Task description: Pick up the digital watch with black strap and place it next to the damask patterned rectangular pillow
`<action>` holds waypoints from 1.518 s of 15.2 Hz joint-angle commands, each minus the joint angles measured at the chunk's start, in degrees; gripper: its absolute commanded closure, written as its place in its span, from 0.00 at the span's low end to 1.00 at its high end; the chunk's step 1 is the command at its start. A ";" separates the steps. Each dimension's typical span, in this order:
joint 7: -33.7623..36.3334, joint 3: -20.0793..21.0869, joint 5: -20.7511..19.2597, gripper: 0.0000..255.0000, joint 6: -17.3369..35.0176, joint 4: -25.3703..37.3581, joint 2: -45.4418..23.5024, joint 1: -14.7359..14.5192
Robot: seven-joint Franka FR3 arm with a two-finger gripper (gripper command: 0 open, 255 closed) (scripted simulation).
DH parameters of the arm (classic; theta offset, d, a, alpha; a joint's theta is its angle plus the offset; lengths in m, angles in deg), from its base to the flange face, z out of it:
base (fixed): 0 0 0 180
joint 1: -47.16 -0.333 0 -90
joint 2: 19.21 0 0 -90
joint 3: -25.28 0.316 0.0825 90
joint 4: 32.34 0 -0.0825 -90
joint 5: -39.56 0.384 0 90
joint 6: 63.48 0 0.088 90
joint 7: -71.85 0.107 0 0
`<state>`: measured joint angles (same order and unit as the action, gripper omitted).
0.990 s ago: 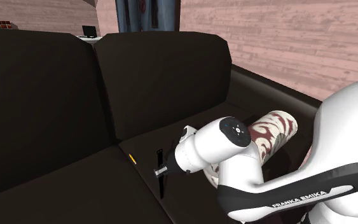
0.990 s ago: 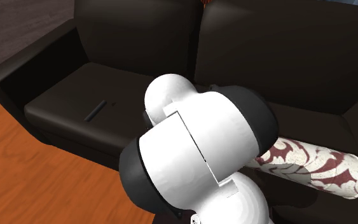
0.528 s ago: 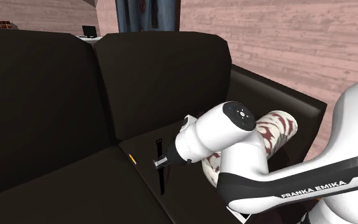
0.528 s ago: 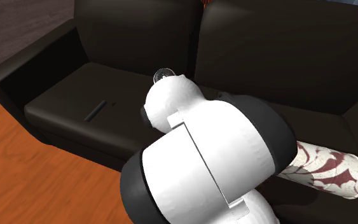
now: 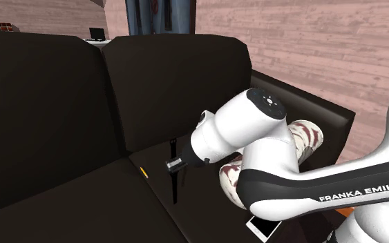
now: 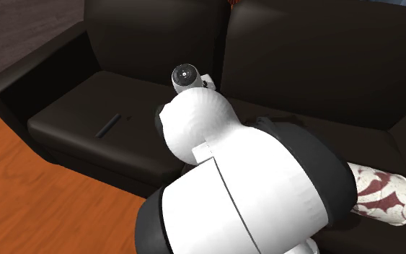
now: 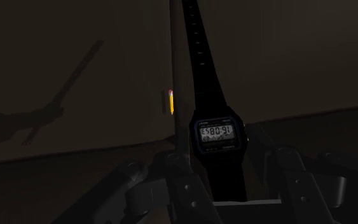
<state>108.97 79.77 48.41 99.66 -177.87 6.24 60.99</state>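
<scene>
A digital watch [image 7: 214, 136] with a black strap and a lit grey display hangs lengthwise from my gripper [image 7: 227, 191], which is shut on its lower strap. In the shoulder view the watch [image 5: 175, 185] dangles upright just above the dark sofa seat, beside the seam between two cushions, with the gripper [image 5: 175, 164] clasping it near the middle. The damask patterned pillow [image 5: 306, 133], white with dark red swirls, lies on the seat to the shoulder view's right, half hidden behind my arm. Its end pokes out past my arm as the pillow [image 6: 383, 194] in the second exterior view.
The dark sofa [image 5: 48, 103] has a tall backrest and an armrest [image 5: 303, 103] behind the pillow. A small yellow pencil stub [image 5: 143, 170] lies by the cushion seam. A dark stick [image 6: 107, 126] rests on the far seat. A white flat object [image 5: 263, 226] lies near the stand.
My arm has risen and swung toward the backrest, lifting the watch a little higher over the seat. More of the pillow is now hidden behind the arm.
</scene>
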 commanded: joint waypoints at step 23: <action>-6.05 -11.77 2.69 1.00 -19.66 12.20 6.53 -6.46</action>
<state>103.11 68.33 51.15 80.82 -166.40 12.71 54.53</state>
